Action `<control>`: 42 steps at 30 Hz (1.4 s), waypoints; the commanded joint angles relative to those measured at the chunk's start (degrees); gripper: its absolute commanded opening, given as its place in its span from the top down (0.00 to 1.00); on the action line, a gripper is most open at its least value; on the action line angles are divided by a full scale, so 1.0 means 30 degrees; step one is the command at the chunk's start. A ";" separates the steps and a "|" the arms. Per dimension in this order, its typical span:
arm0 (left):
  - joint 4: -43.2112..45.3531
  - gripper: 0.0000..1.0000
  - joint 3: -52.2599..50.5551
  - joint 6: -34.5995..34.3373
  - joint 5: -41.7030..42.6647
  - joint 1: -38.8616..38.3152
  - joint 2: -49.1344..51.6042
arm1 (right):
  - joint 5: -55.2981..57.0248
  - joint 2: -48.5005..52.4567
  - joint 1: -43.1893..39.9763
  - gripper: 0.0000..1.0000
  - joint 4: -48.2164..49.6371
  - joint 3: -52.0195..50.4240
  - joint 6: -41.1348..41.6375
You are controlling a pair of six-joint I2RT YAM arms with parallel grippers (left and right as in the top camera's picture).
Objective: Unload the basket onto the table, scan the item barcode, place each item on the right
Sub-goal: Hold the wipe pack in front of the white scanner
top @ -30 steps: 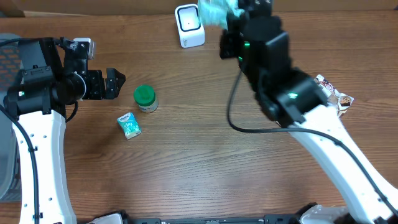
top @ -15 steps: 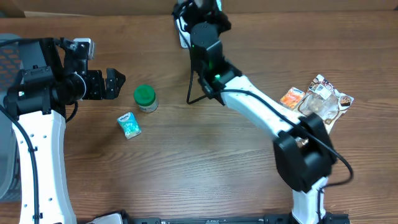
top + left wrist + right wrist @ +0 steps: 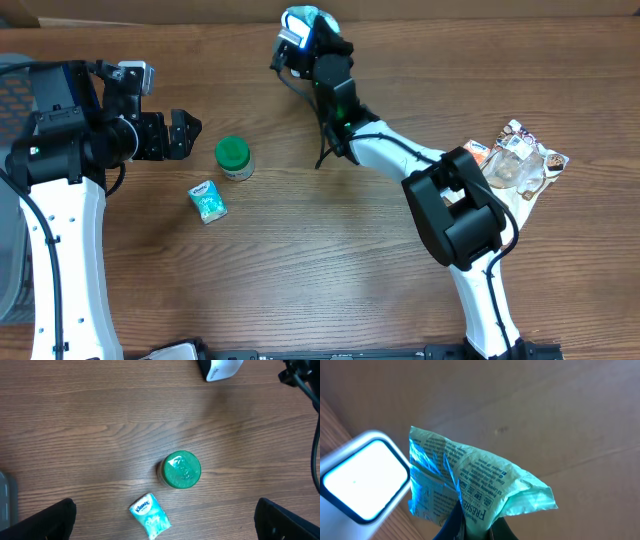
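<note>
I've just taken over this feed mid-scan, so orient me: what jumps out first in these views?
The right hand is stretched to the far side, pinching a pale green packet right beside the lit white scanner. The left hand hangs open at the left, near a green-lidded jar and a small tissue pack.

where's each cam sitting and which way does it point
Overhead: above the table, looking straight down; both arms show, left gripper open.
Left wrist: on the left arm, looking down at the green-lidded jar and Kleenex pack; its fingers fill the bottom corners.
Right wrist: on the right arm, facing the scanner and cardboard wall; right gripper shut on a green packet.
Shared: overhead and left wrist both show that jar and pack.
</note>
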 commanded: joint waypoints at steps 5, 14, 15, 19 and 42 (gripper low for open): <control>0.0066 0.01 0.0423 0.0299 0.0211 -0.0131 -0.0095 | -0.0794 -0.0007 -0.0350 0.96 0.0277 0.0226 -0.0219; 0.0066 0.00 0.0423 0.0299 0.0211 -0.0124 -0.0095 | -0.0823 -0.0007 -0.0277 0.96 0.0182 0.0226 -0.0219; 0.0066 0.00 0.0423 0.0299 0.0211 -0.0124 -0.0095 | -0.0780 -0.0007 -0.0277 0.96 0.0182 0.0226 -0.0219; 0.0058 0.00 0.0423 0.0299 0.0211 -0.0124 -0.0095 | -0.0240 -0.0007 -0.0182 0.96 0.0168 0.0226 -0.0204; 0.0058 0.00 0.0423 0.0299 0.0211 -0.0124 -0.0095 | -0.1129 -0.3759 0.2885 0.96 -0.6339 0.0226 1.3580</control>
